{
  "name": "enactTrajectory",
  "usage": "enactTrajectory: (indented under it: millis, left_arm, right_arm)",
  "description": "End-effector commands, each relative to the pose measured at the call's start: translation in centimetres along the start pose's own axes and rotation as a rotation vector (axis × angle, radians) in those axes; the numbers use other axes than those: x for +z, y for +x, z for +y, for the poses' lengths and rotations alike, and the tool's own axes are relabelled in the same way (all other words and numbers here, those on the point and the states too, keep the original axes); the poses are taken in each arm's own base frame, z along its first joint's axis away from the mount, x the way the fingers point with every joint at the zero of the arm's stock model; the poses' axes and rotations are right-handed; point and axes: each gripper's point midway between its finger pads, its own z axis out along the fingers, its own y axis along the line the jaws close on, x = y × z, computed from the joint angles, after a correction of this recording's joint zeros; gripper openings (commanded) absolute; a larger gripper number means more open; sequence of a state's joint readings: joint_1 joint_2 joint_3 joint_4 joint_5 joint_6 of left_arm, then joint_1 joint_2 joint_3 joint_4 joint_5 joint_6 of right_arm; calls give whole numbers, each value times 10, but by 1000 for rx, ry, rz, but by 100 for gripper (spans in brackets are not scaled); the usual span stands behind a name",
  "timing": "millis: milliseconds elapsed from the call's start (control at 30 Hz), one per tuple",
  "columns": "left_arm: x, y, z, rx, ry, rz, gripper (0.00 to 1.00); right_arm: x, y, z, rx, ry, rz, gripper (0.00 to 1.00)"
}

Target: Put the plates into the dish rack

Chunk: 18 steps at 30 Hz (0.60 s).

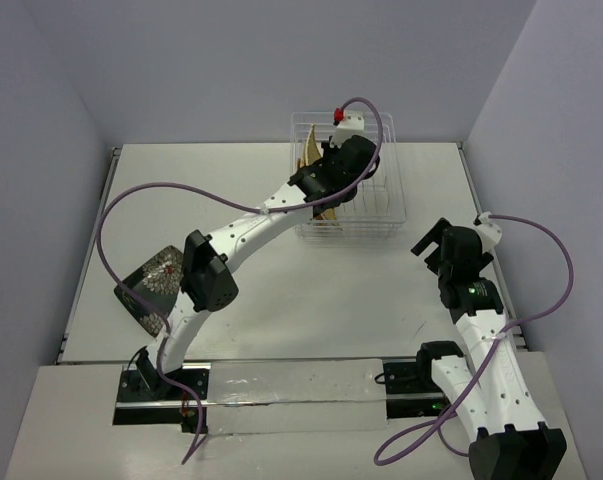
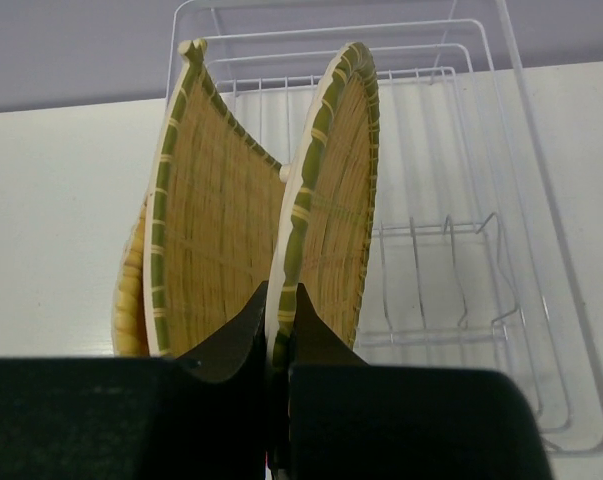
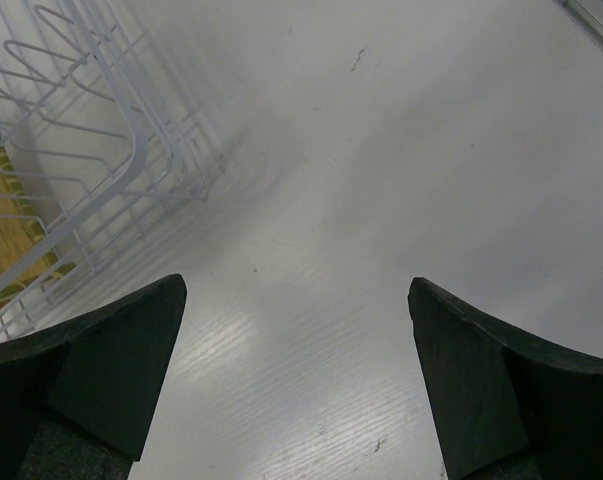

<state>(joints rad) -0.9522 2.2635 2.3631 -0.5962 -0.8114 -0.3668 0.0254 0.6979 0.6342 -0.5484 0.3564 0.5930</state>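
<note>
My left gripper (image 2: 281, 310) is shut on the rim of a round woven plate (image 2: 331, 200) that stands on edge in the white wire dish rack (image 2: 451, 270). Just left of it a square woven plate (image 2: 211, 220) stands upright, with a third woven plate (image 2: 129, 290) peeking out behind it. From above, the left gripper (image 1: 326, 185) reaches into the rack's (image 1: 381, 200) left half, where woven plates (image 1: 308, 148) show. A black floral plate (image 1: 153, 285) lies on the table at the left, partly under the left arm. My right gripper (image 3: 296, 300) hangs open and empty over bare table.
The rack's right half holds only bare upright dividers (image 2: 451, 235). In the right wrist view the rack's corner (image 3: 81, 150) lies to the upper left, with a woven plate (image 3: 6, 230) seen through its wires. The right gripper (image 1: 431, 245) sits just right of the rack.
</note>
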Motion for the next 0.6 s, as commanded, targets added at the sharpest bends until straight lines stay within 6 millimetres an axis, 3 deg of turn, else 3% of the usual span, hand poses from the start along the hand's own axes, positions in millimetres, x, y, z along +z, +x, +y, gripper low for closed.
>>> enactTrajectory:
  millis: [0,333,567]
  left_arm:
    - [0,-33,-1,-85,-37,-110,0]
    - [15,-8,6,-28,-119,-92,0]
    - [21,7,-6,-32,-63,-54,0]
  right_arm:
    - [1,-6,-2,1,20,-17,100]
    - [3,-2,-4,-8,32,-4,100]
    - [4,-2,-5,-9,38,-5,100]
